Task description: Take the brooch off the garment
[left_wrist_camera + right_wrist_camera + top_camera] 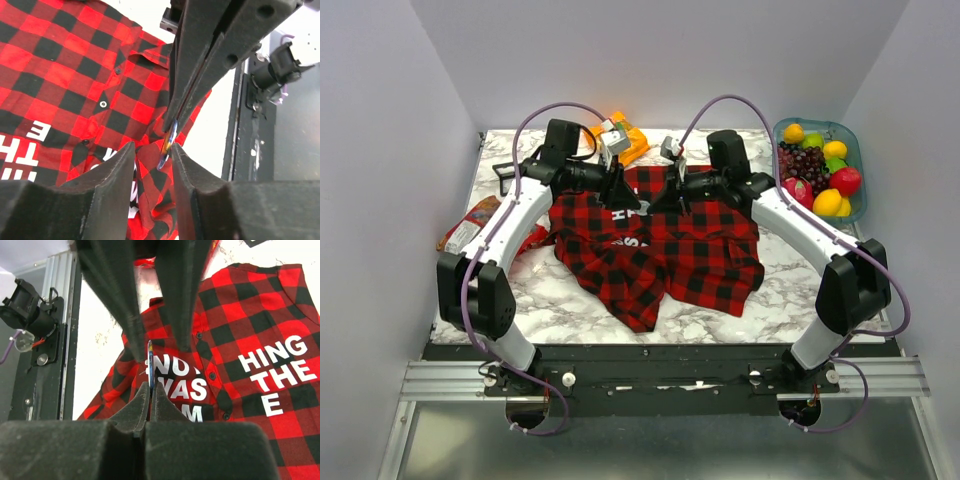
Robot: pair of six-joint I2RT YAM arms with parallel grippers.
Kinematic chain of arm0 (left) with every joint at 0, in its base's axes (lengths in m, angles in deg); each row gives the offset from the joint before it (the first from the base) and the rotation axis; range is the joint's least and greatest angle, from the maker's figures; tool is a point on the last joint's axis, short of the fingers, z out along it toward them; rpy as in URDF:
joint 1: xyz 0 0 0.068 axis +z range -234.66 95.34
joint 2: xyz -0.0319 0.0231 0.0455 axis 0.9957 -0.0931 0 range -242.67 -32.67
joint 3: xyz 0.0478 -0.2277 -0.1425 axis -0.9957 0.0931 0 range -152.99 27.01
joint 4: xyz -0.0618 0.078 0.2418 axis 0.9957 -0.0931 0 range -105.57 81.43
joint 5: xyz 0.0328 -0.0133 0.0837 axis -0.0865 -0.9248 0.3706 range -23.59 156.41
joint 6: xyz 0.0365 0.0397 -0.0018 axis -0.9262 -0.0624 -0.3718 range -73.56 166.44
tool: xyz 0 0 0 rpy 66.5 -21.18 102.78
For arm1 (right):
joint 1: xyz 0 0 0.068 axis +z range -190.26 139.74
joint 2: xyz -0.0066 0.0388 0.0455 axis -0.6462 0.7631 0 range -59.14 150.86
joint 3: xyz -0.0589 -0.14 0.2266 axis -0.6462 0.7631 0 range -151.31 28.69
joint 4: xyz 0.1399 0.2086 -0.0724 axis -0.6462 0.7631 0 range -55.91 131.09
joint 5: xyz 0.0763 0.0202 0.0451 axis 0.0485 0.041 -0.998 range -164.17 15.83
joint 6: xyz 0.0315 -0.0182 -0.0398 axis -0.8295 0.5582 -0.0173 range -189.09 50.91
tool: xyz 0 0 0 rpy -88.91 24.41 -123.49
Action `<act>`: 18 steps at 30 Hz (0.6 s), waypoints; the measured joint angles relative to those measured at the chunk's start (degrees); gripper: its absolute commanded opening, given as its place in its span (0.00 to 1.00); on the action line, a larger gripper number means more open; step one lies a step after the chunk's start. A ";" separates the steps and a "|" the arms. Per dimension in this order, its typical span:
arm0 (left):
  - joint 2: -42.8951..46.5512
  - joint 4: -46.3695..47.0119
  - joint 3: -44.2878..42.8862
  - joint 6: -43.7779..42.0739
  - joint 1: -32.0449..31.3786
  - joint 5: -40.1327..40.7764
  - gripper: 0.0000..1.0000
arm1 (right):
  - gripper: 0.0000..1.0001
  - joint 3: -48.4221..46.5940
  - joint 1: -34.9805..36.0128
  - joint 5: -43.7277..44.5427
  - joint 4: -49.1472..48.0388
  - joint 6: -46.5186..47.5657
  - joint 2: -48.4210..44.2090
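Note:
The red-and-black plaid garment with white lettering lies spread on the marble table. Both grippers meet over its upper middle. My right gripper is shut on the brooch, a thin blue and orange piece seen edge-on. It holds the brooch high above the fabric. In the left wrist view the brooch hangs from the right fingers at the tips of my left gripper. The left jaws are open, spread in the air near the brooch. In the top view the left gripper and right gripper almost touch.
A teal tray of plastic fruit stands at the back right. An orange packet lies behind the garment. A red snack packet lies at the left edge. Walls close in the table on three sides.

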 measured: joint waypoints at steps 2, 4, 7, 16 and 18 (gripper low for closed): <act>1.40 2.14 2.10 0.96 -0.22 0.66 0.45 | 0.00 0.07 -0.04 0.00 -0.48 -0.72 0.00; 2.47 4.15 3.30 1.20 -0.92 1.38 0.45 | 0.00 0.17 -0.11 0.00 -0.81 -1.20 0.00; 2.80 5.62 3.48 0.92 -2.12 1.97 0.45 | 0.01 0.39 -0.15 0.00 -1.05 -2.29 0.00; 2.80 5.42 3.48 -2.36 -4.28 3.65 0.37 | 0.00 1.25 -0.28 0.00 -2.21 -4.04 0.00; 2.82 4.52 3.34 -4.09 -4.61 4.11 0.36 | 0.00 1.38 -0.28 0.00 -2.29 -4.26 0.00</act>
